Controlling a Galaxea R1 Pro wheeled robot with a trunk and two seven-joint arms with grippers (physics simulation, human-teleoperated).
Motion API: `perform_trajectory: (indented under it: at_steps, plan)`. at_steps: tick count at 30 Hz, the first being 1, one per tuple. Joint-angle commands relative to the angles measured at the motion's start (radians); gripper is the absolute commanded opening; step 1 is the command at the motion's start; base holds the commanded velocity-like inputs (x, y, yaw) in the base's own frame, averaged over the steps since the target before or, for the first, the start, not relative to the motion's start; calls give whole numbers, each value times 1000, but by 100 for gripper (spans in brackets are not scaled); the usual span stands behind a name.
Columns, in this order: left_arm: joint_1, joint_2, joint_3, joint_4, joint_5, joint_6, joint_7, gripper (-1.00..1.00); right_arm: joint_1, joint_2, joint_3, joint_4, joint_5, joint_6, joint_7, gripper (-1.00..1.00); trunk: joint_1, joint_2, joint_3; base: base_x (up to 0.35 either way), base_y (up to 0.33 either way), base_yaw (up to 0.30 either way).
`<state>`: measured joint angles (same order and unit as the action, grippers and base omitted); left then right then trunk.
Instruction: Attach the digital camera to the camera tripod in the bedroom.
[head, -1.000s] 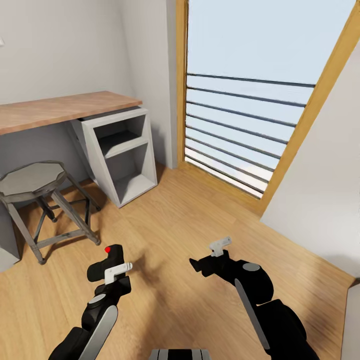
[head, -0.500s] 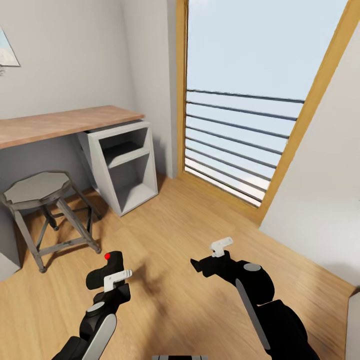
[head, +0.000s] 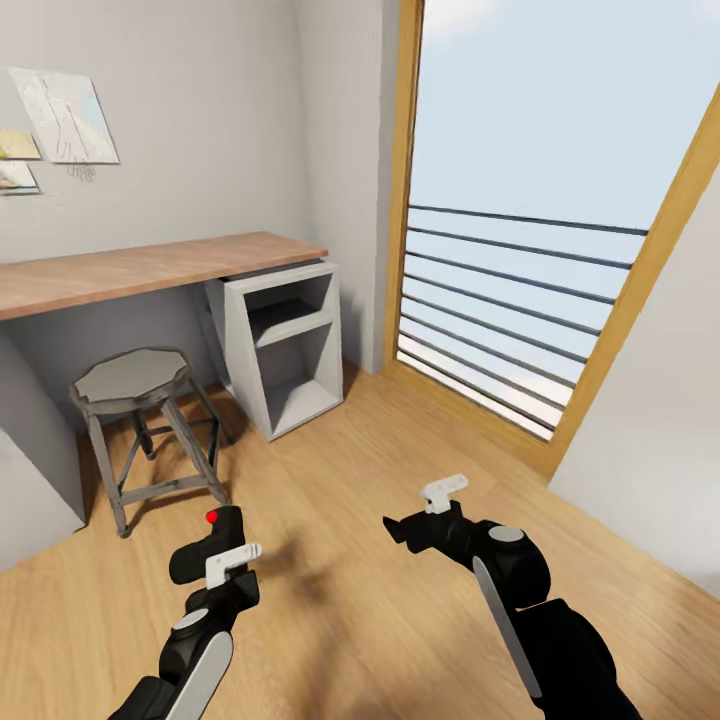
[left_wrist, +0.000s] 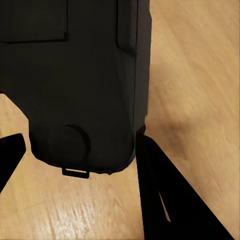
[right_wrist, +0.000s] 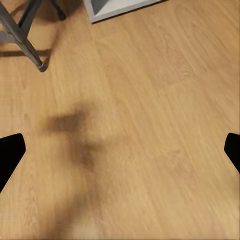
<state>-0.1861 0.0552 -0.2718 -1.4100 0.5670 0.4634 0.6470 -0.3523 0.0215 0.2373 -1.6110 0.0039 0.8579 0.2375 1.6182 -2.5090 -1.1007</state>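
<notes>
The digital camera (head: 205, 545), black with a red button on top, sits in my left gripper (head: 222, 560), which is shut on it low over the wood floor at the head view's lower left. In the left wrist view the camera's dark body (left_wrist: 75, 75) stands between the black fingers (left_wrist: 162, 195). My right gripper (head: 418, 508) hangs open over the floor at the lower middle, holding nothing. Its fingertips (right_wrist: 9, 152) stand far apart in the right wrist view. The camera tripod is out of view.
A grey metal stool (head: 135, 385) stands at the left under a wooden desk top (head: 150, 265), beside a grey open shelf unit (head: 290, 345). A tall wood-framed window with horizontal bars (head: 520, 300) is ahead. A pale wall (head: 660, 440) closes the right. Papers (head: 65, 115) hang on the wall.
The head view has swung, so the desk, stool and window sit further right and the wall papers have come into sight. Both arms keep their pose, with the camera still held.
</notes>
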Motion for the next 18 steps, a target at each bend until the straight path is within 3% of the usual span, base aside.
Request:
perform_trajectory:
  at_steps: [1, 10, 18]
  plan:
    - [-1, 1, -3, 5, 4, -2, 9, -100, 0, 0, -3, -1, 1, 5, 3, 100, -1, 0, 3, 0, 0, 279]
    - [-1, -4, -5, 49, 6, -36, 11, -100, -1, 1, -3, -1, 1, 6, 5, 100, -5, 2, 38, 0, 0, 283]
    - [-1, -3, -6, 65, 5, -52, 12, -100, -1, 0, -3, -1, 1, 6, 5, 100, -5, 2, 38, 0, 0, 285]
